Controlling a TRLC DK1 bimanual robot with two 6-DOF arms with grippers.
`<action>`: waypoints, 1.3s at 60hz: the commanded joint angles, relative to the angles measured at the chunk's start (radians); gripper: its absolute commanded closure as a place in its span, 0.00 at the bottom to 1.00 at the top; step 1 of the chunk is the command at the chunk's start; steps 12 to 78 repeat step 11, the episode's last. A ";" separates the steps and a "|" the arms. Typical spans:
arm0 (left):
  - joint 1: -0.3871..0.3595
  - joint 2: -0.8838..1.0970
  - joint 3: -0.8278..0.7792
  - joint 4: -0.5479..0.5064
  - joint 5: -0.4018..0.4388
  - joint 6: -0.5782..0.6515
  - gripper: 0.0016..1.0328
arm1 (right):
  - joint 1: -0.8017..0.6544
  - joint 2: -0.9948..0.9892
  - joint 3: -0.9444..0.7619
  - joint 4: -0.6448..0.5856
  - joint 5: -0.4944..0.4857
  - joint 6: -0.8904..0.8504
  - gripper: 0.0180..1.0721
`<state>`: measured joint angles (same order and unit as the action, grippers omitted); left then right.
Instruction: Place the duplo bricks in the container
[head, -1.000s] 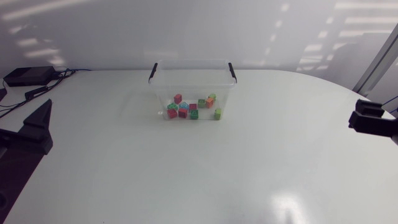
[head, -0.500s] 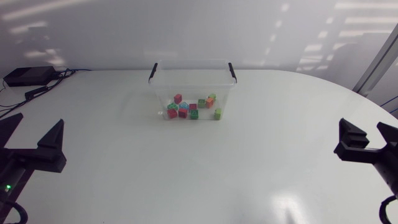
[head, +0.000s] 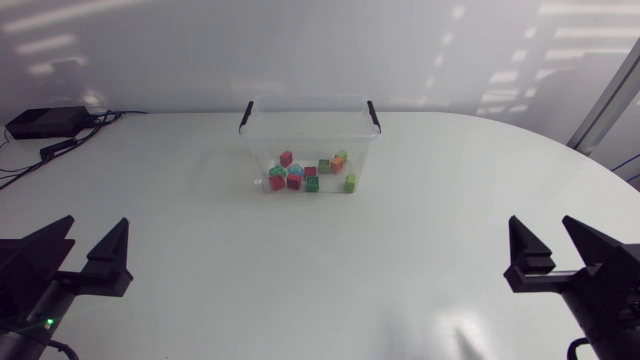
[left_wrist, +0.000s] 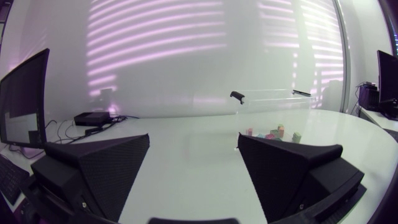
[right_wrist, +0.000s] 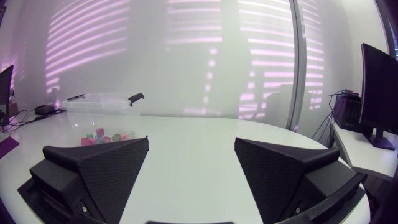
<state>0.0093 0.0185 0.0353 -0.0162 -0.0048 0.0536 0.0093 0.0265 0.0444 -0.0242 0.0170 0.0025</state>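
Note:
A clear plastic container (head: 310, 120) with black handles stands at the back middle of the table. Several small duplo bricks (head: 300, 175), red, green, blue and orange, lie in it; a green brick (head: 350, 183) sits by its front right corner, and whether it is inside I cannot tell. My left gripper (head: 93, 228) is open near the front left edge, far from the container. My right gripper (head: 543, 225) is open near the front right edge. Each holds nothing. Both wrist views look across the table: container (left_wrist: 267, 102) and bricks (left_wrist: 273, 133) ahead of the left gripper (left_wrist: 194, 138), container (right_wrist: 102, 102) and bricks (right_wrist: 109, 137) ahead of the right gripper (right_wrist: 191, 142).
A black box (head: 45, 120) with cables lies at the table's back left corner. The white tabletop (head: 320, 260) stretches bare between the two grippers and the container.
Both arms have come down toward the table, and more of both grippers now shows. The container and bricks have not moved.

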 joint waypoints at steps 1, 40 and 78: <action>-0.009 -0.019 -0.035 0.016 0.005 -0.054 0.04 | -0.009 -0.027 -0.044 0.024 -0.017 -0.002 0.05; -0.009 -0.019 -0.035 0.016 0.005 -0.054 0.04 | -0.009 -0.027 -0.044 0.024 -0.017 -0.002 0.05; -0.009 -0.019 -0.035 0.016 0.005 -0.054 0.04 | -0.009 -0.027 -0.044 0.024 -0.017 -0.002 0.05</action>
